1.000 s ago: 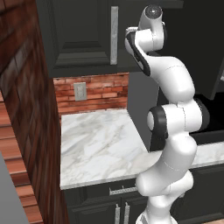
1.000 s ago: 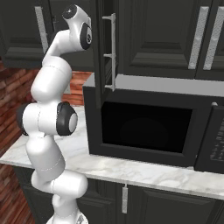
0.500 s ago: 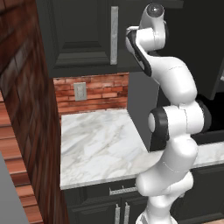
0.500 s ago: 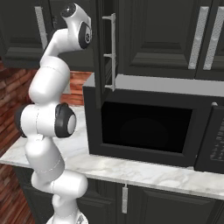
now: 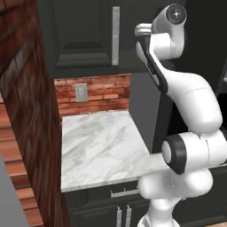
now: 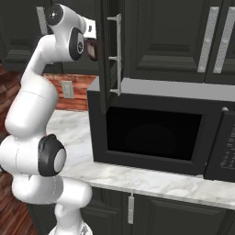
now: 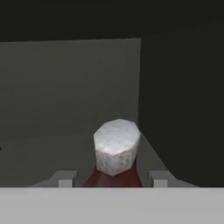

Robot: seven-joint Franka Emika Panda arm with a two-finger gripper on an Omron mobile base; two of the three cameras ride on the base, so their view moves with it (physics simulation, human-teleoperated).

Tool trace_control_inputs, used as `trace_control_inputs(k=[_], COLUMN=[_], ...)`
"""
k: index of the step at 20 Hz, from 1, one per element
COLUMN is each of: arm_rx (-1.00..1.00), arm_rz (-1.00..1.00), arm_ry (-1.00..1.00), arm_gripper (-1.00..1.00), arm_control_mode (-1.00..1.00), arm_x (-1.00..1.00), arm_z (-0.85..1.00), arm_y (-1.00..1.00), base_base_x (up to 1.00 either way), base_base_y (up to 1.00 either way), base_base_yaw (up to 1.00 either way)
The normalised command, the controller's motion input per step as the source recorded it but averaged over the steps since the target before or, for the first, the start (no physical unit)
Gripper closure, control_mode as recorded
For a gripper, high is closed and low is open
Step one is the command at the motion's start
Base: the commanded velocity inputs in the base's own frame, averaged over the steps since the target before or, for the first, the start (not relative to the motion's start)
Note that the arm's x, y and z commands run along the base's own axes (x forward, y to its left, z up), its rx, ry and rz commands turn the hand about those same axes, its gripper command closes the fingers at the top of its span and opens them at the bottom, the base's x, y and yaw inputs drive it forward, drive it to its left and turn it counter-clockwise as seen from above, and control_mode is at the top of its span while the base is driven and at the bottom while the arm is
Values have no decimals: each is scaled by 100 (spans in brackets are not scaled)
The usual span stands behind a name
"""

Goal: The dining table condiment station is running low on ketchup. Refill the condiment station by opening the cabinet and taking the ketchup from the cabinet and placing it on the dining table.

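The ketchup (image 7: 114,148) is in my gripper, being drawn out of the cabinet (image 6: 165,36), showing its white cap above a dark red body. My gripper (image 7: 113,180) is closed on the bottle and holds it. Its two fingertips (image 7: 65,179) sit level with the bottle's shoulders, pressed against it on each side. From the right base view the cabinet door (image 6: 106,50) is swung open, edge-on, and my hand (image 6: 91,40) is behind it. The dining table is out of view.
A black microwave (image 6: 151,133) sits directly under the open cabinet on a marble counter (image 5: 102,146). A brick backsplash with an outlet (image 5: 80,92) lies behind the counter, and a brick wall (image 5: 26,111) rises on the left. The cabinet's dark side wall (image 7: 183,109) is close to the bottle.
The arm's top joint has swung a little away from the cabinet. The counter, microwave and doors have not moved.
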Motion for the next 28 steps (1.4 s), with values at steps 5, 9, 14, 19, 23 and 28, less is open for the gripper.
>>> trace_control_inputs(k=[5, 9, 14, 19, 23, 28], arm_rx=[0, 0, -2, -7, -9, 0], arm_rz=[8, 7, 8, 9, 8, 1], arm_ry=[-15, 0, 4, 21, 20, 4], arm_gripper=[100, 100, 100, 100, 100, 100], arm_control_mode=[-100, -100, -100, -100, -100, -100], arm_x=[-100, -100, -100, -100, -40, 0], arm_z=[10, 0, -19, -60, -35, 0], arm_y=[5, 13, 24, 27, 13, 1], base_base_x=[0, 0, 0, 0, 0, 0], base_base_y=[0, 0, 0, 0, 0, 0], base_base_yaw=[0, 0, 0, 0, 0, 0])
